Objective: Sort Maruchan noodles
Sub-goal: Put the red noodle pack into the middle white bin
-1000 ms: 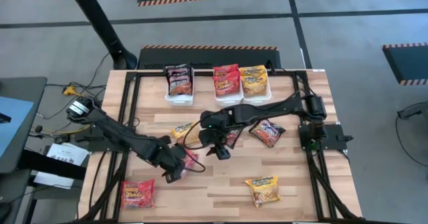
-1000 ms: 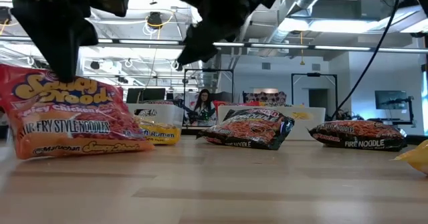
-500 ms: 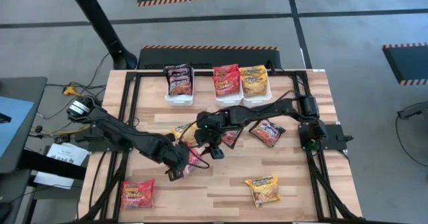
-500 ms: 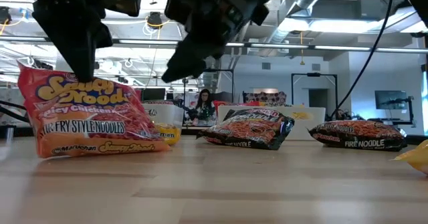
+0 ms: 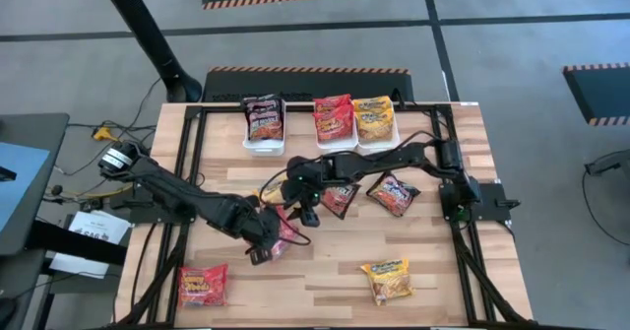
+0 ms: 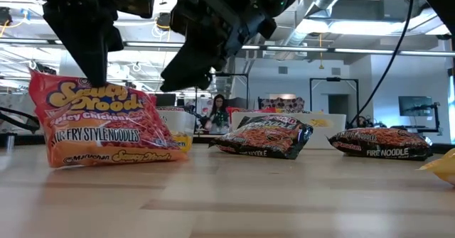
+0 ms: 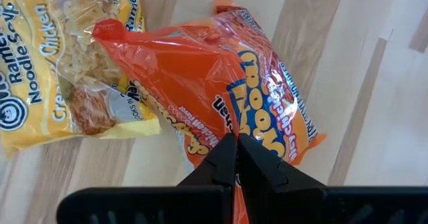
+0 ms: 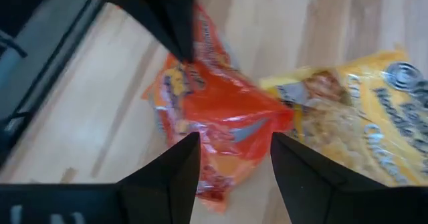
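Observation:
A red-orange Maruchan noodle packet [image 6: 106, 128] stands on edge left of the table's middle, and my left gripper [image 7: 235, 150] is shut on it from above. Just to the right of it, my right gripper [image 8: 231, 160] hangs open above the table, pointing down at the packet [image 8: 214, 110] without touching it. A yellow packet [image 5: 271, 194] lies flat just behind the red-orange one. Two dark packets [image 5: 340, 198] [image 5: 394, 194] lie at mid table. A red packet [image 5: 204, 284] and a yellow one [image 5: 387, 279] lie near the front edge. My left gripper pinches the red-orange packet's upper edge [image 7: 224, 127] between its two shut fingers. The fingers come steeply from above, pointing down. The packet hangs below them, upright and a little tilted, with its lower edge [image 6: 114, 160] at the tabletop.
Three white bins [image 5: 264, 145] [image 5: 335, 143] [image 5: 379, 141] stand in a row at the far edge, each holding packets. A black frame [image 5: 192, 172] runs along the table's sides. Bare wood lies between the front packets.
My right gripper has gone toward the table's left and down, closing on the red-orange packet, its fingers still apart. The red-orange packet, held by my left gripper, has shifted a little toward the table's right and stands more upright.

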### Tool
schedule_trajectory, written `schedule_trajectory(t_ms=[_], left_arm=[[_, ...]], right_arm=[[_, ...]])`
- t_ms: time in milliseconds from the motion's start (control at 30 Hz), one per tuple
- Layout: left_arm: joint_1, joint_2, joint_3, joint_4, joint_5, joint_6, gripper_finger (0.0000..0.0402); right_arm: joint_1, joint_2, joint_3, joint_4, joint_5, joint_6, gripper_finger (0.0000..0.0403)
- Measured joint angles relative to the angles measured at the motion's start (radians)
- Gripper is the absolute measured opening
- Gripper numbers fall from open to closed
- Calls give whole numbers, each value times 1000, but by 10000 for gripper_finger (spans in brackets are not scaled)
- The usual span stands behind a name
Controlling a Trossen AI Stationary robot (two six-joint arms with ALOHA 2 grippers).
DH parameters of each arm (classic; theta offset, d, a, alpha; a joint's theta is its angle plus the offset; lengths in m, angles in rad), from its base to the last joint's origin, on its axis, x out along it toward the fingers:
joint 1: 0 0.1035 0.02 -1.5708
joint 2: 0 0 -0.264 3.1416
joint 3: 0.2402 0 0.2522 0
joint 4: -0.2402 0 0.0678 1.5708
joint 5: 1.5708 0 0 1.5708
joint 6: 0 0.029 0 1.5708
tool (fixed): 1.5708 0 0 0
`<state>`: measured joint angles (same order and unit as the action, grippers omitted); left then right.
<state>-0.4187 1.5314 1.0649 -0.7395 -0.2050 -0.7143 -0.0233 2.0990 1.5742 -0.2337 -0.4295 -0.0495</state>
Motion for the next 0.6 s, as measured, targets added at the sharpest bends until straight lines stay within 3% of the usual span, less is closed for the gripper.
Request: schedule_trajectory(t_ms=[267,600], left_arm=[[19,0,0,6,0,51,0],[64,0,0,24,0,125,0]], right_arm=[[-26,2,-1,52,7,-12,211],[-38,2,-1,45,-14,-161,211]])
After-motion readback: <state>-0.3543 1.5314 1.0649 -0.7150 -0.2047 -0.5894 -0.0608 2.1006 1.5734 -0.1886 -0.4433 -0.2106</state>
